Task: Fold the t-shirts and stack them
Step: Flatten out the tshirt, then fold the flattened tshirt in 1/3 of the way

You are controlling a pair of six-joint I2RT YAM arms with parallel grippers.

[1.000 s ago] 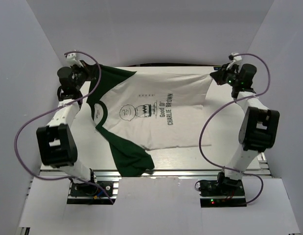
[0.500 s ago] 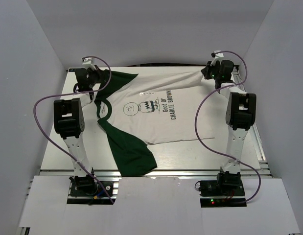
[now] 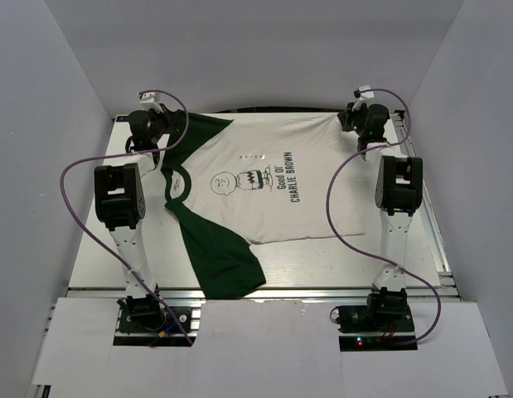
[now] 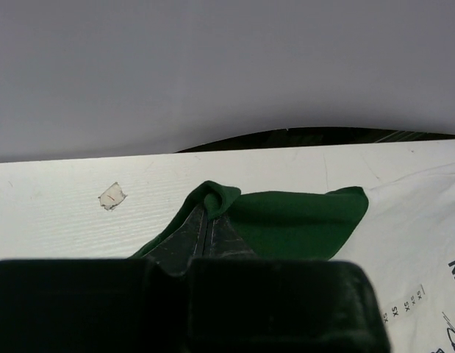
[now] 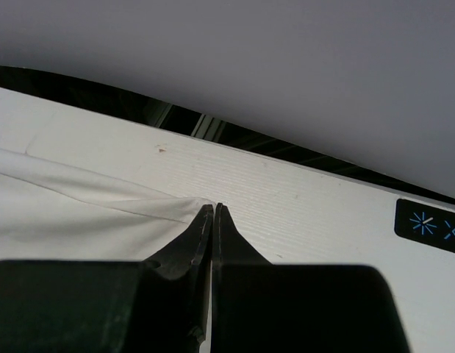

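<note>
A white t-shirt (image 3: pixel 264 186) with dark green sleeves, a cartoon figure and black "Charlie Brown" text lies spread on the table (image 3: pixel 380 249). Its far green sleeve (image 4: pixel 293 224) is at the back left, its near green sleeve (image 3: pixel 219 257) hangs toward the front edge. My left gripper (image 3: pixel 161 124) is shut on the far sleeve's edge, and it also shows in the left wrist view (image 4: pixel 207 213). My right gripper (image 3: pixel 349 120) is shut on the shirt's white hem corner (image 5: pixel 179 209) at the back right, and it also shows in the right wrist view (image 5: pixel 214 209).
Grey walls (image 3: pixel 264 50) enclose the table on three sides. A small scrap of tape (image 4: pixel 111 195) sticks to the table near the back left. The table's back edge (image 5: pixel 286 158) lies just beyond both grippers. Purple cables (image 3: pixel 82 170) loop off both arms.
Both arms have reached further back and drawn the shirt toward the table's far edge, stretching its far side straight. Both grippers stay shut on the cloth.
</note>
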